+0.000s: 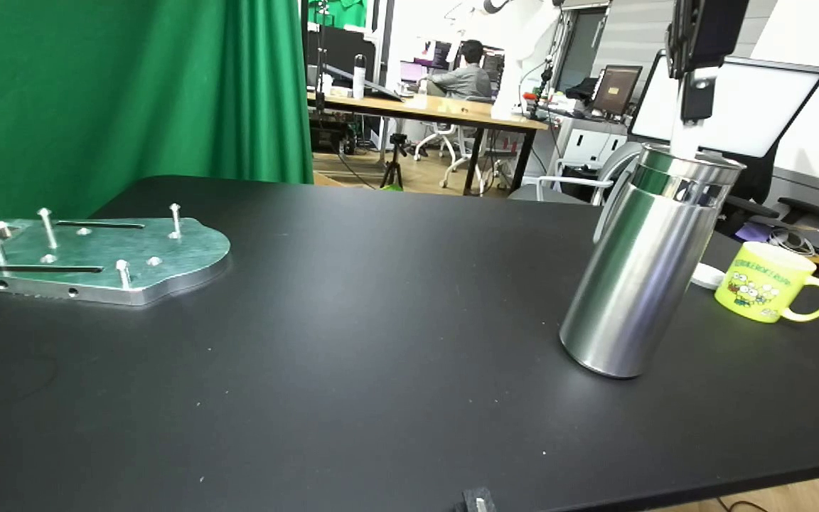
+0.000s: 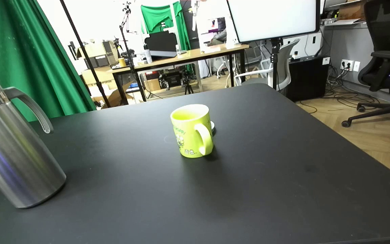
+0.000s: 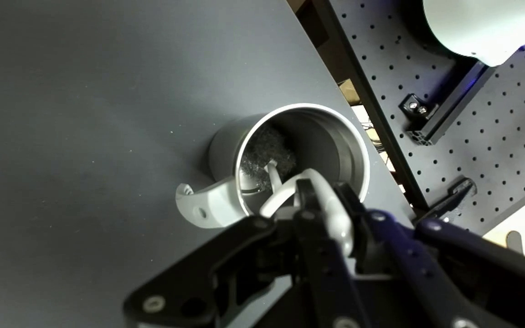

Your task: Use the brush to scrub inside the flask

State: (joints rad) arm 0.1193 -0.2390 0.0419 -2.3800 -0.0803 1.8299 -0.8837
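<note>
The steel flask stands near the edge of the black bench facing the perforated board; above its mouth the gripper is closed tight on a white-handled brush reaching inside. A yellow-green mug sits apart. Past the far edge hangs a green curtain, someone seated farther back.
</note>
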